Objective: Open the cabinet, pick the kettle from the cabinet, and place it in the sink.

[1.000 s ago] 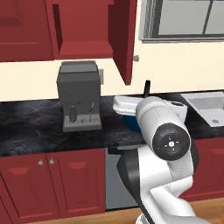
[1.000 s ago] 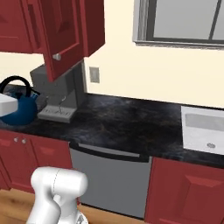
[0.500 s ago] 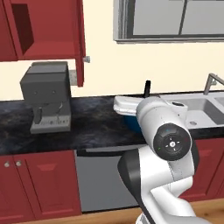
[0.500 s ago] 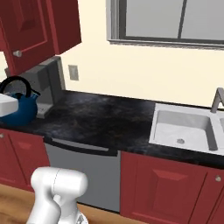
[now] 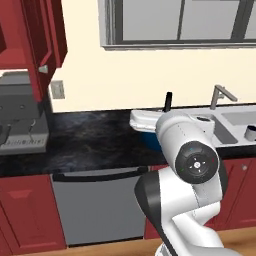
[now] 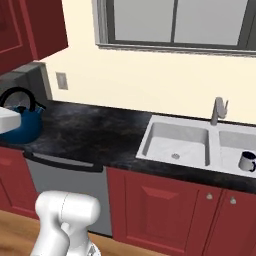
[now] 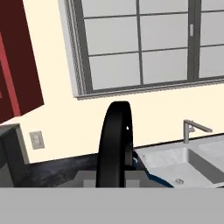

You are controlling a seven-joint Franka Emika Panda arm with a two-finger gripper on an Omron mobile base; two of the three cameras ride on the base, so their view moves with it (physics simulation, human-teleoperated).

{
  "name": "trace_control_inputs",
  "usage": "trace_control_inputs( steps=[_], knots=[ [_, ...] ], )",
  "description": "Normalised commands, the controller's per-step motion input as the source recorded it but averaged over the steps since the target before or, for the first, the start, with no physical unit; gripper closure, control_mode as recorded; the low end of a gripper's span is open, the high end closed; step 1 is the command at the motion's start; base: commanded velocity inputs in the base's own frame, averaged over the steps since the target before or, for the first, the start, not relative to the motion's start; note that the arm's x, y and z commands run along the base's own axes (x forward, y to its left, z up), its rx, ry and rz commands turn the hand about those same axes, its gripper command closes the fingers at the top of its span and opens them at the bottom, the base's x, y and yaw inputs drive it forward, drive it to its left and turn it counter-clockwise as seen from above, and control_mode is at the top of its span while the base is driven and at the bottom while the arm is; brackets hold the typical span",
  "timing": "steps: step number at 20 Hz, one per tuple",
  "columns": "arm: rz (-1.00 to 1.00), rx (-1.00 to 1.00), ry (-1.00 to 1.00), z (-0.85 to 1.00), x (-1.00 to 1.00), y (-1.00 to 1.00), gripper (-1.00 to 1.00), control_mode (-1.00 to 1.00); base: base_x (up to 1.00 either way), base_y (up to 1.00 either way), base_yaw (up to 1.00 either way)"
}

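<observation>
Kettle (image 6: 21, 125) dark blue, black arched handle (image 7: 114, 142) rising close before my hand camera. My gripper (image 6: 6, 119) pinched on that handle, kettle carried above black counter (image 6: 90, 137), left of sink (image 6: 176, 144). Mug (image 6: 246, 161) in right basin. Faucet (image 6: 218, 110) behind. Cabinet (image 5: 42, 42) door swung open, upper left.

Blue kettle at the left edge, sink to the right

A small round dark blue kettle with a black arched handle (image 6: 21, 125) sits at the left, above the black speckled countertop (image 6: 95, 135). Well apart to the right lies the wide light grey metal sink (image 6: 177, 142) with a silver faucet (image 6: 218, 110) behind it. A white mug with a dark blue inside stands in the right basin.
</observation>
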Motion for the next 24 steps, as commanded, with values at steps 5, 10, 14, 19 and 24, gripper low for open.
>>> trace_control_inputs(
  steps=[5, 10, 14, 19, 24],
  knots=[
    [0.0, 0.0, 0.0, 0.0, 0.0, 0.0, 1.0, 1.0, 0.05, -0.65, 0.0],
    [0.0, 0.0, 0.0, 0.0, 0.0, 0.0, 1.0, 1.0, 0.09, -0.64, 0.0],
    [0.0, 0.0, 0.0, 0.0, 0.0, 0.0, 1.0, 1.0, 0.13, -0.63, 0.0],
    [0.0, 0.0, 0.0, 0.0, 0.0, 0.0, 1.0, 1.0, 0.28, -0.57, 0.0],
    [0.0, 0.0, 0.0, 0.0, 0.0, 0.0, 1.0, 1.0, 0.44, -0.47, 0.0]
  ],
)
